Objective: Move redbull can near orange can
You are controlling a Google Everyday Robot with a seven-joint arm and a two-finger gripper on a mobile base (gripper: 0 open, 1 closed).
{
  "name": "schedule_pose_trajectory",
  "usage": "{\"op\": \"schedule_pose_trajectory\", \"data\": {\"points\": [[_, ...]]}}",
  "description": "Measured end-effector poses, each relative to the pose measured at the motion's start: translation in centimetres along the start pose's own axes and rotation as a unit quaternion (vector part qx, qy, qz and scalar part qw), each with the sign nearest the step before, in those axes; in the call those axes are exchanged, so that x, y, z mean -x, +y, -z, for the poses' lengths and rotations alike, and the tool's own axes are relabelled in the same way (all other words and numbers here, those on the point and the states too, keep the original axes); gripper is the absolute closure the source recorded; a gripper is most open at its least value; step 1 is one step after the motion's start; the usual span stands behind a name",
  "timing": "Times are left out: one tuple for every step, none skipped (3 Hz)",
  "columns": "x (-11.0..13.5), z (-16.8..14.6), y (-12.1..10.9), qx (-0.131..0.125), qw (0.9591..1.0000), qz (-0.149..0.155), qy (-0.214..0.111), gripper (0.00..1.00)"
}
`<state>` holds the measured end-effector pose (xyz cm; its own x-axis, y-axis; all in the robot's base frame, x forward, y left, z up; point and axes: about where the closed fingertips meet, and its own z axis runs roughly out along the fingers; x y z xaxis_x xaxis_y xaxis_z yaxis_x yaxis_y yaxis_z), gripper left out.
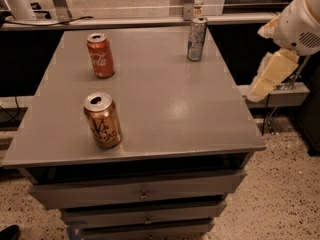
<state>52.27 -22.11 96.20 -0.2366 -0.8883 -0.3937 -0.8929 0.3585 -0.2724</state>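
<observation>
The redbull can (196, 39), slim and silver with blue patches, stands upright at the far right of the grey table top (165, 104). The orange can (102, 120), copper with black lettering and a silver top, stands upright near the front left. My gripper (265, 81) hangs off the table's right edge, at the end of the white arm (300, 24). It is to the right of the redbull can, nearer the camera, and well apart from it. It holds nothing.
A red Coca-Cola can (101, 55) stands upright at the far left of the table. Drawers (142, 194) run below the front edge. A ledge (280, 96) sits to the right below the gripper. A rail (150, 20) lies behind the table.
</observation>
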Motion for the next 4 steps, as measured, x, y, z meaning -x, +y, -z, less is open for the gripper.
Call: {"op": "schedule_pose_trajectory", "data": {"points": [[2.2,-2.7,-3.9,-0.016,0.9979,-0.038,-0.049,0.00],[4.1,-5.6,-7.1,-0.035,0.9913,-0.084,-0.095,0.00],[5.9,-7.9,-10.1,-0.050,0.9794,-0.129,-0.148,0.00],[8.5,-9.8,-12.7,-0.067,0.9557,-0.171,-0.230,0.00]]}}
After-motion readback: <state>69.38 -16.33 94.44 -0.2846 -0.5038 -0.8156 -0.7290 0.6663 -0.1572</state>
